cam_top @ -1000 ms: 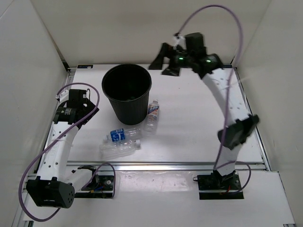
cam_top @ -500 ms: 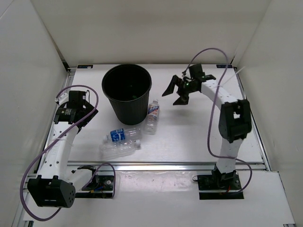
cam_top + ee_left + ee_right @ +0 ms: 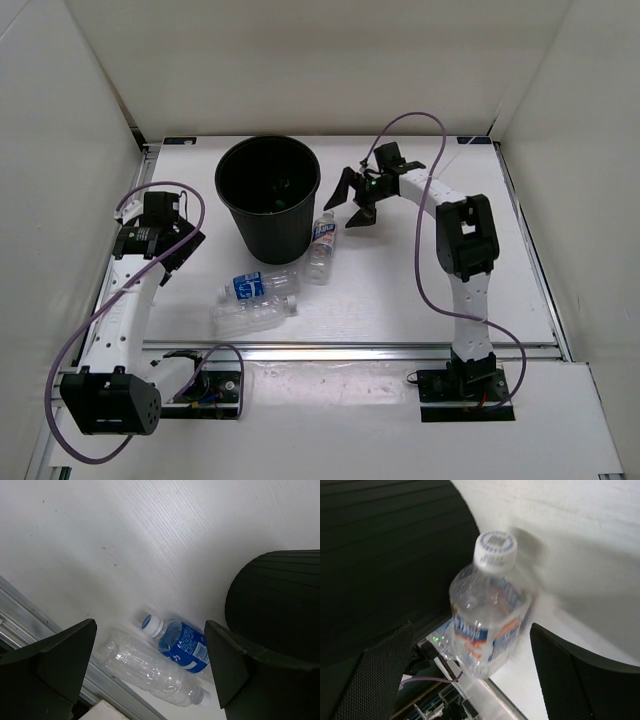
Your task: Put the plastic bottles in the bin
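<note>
- Top view: the bin (image 3: 268, 195) stands toward the far left of the table (image 3: 420, 290). A white-labelled bottle (image 3: 321, 243) sits just beside the bin's wall. A blue-labelled bottle (image 3: 255, 286) and a bare bottle (image 3: 252, 314) lie together nearer you. Your right claw (image 3: 352, 203) hangs spread apart beside the bin. Your left claw (image 3: 178, 258), also apart, is near the table's left edge.
- Left wrist: both lying bottles sit framed by your left claw, with the bin at the right.
- Right wrist: the white-labelled bottle is centred in your right claw, just beside the bin.

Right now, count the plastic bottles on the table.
3. A white-capped clear bottle is beside the round black plastic bin; a blue-labelled bottle and a plain clear bottle lie together in front of it. More may hide inside.
</note>
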